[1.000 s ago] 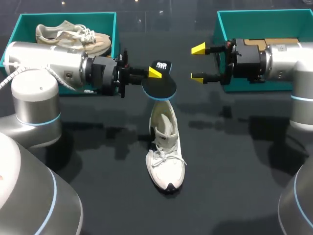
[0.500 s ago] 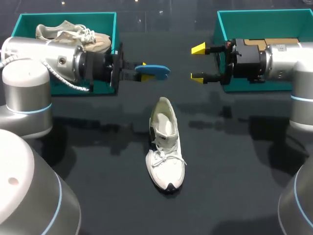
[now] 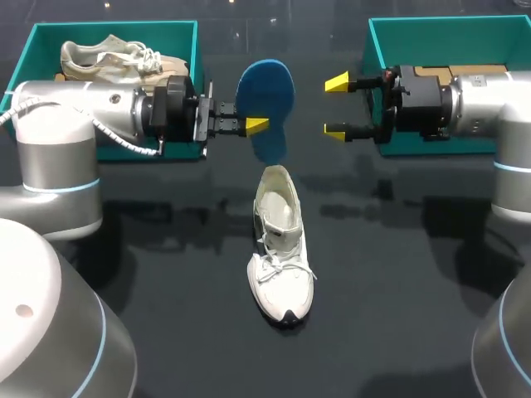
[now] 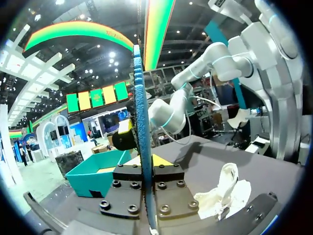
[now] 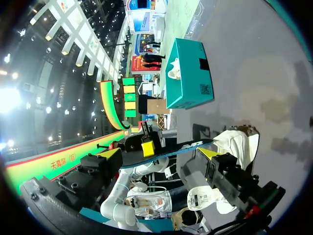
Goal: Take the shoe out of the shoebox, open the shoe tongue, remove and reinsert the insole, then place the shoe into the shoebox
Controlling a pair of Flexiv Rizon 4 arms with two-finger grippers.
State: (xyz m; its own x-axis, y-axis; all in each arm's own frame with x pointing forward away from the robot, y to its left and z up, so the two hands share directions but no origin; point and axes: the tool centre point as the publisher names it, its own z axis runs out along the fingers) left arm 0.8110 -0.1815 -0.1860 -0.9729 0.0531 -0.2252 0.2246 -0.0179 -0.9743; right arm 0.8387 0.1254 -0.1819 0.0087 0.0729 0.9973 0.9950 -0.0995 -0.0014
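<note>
The left gripper (image 3: 255, 123) has its far finger hidden behind the insole (image 3: 265, 95). Behind that gripper, its arm (image 3: 95, 112) covers part of the box (image 3: 116, 28) and the beige shoe (image 3: 108, 56).

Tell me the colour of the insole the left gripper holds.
The insole is blue, clearest in head view.

Black table (image 3: 398, 332), white shoe (image 3: 280, 265) at its middle, left shoebox (image 3: 50, 37) and right shoebox (image 3: 431, 37) farther back

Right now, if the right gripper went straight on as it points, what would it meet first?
Probably the blue insole held by the left gripper; depth is uncertain.
</note>
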